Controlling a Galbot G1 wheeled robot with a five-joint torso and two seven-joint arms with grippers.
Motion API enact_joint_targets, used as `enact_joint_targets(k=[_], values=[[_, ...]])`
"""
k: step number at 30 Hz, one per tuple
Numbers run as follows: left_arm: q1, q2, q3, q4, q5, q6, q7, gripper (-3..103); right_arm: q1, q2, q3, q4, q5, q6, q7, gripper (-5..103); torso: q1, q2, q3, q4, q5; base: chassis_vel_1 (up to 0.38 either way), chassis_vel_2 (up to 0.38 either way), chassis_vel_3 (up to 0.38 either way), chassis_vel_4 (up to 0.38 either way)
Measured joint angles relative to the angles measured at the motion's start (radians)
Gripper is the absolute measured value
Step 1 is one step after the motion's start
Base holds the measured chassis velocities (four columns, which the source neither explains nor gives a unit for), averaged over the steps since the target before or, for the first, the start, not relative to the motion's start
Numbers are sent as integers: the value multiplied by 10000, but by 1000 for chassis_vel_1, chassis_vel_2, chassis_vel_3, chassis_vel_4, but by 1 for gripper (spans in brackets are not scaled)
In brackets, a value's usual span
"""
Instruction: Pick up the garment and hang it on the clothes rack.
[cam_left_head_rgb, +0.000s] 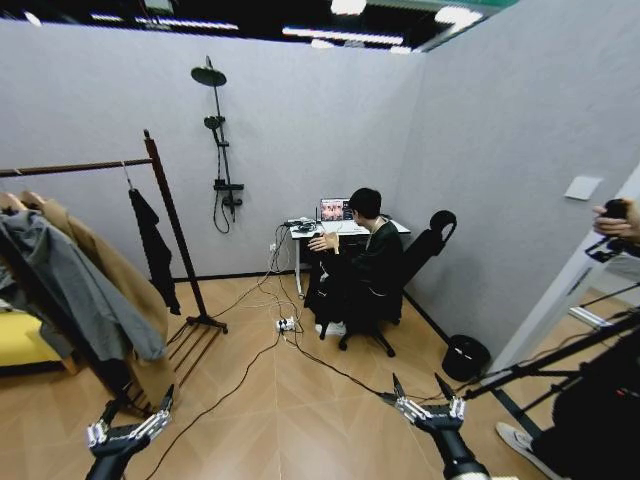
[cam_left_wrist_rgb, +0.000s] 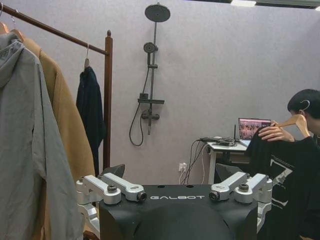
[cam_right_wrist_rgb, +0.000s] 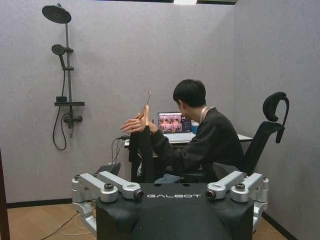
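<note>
A seated person's hand (cam_right_wrist_rgb: 136, 123) holds up the garment (cam_left_wrist_rgb: 280, 170), a black top on a light wooden hanger (cam_left_wrist_rgb: 295, 121), beside the desk; it appears edge-on as garment (cam_right_wrist_rgb: 144, 152) in the right wrist view. The clothes rack (cam_left_head_rgb: 176, 240) of dark reddish wood stands at the left, with its post (cam_left_wrist_rgb: 107, 100) in the left wrist view. It carries a grey hooded jacket (cam_left_head_rgb: 70, 290), a tan coat (cam_left_head_rgb: 120, 290) and a dark top (cam_left_head_rgb: 154, 252). My left gripper (cam_left_head_rgb: 138, 406) and right gripper (cam_left_head_rgb: 418, 384) hang low and open over the floor, far from the garment.
A desk (cam_left_head_rgb: 345, 230) with a laptop, an office chair (cam_left_head_rgb: 425, 250) and a black bin (cam_left_head_rgb: 466, 356) stand ahead. Cables and a power strip (cam_left_head_rgb: 285, 324) cross the wooden floor. A shower fixture (cam_left_head_rgb: 222, 150) is on the back wall. Tripod legs (cam_left_head_rgb: 560, 360) reach in at the right.
</note>
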Motion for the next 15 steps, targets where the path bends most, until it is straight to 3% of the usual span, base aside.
enact_joint_targets(k=[15], values=[[0, 0, 0, 0, 1, 0, -1, 100, 0, 0, 0, 0, 0, 0, 0, 100, -3, 1, 0, -2, 1, -164, 155, 154, -159]])
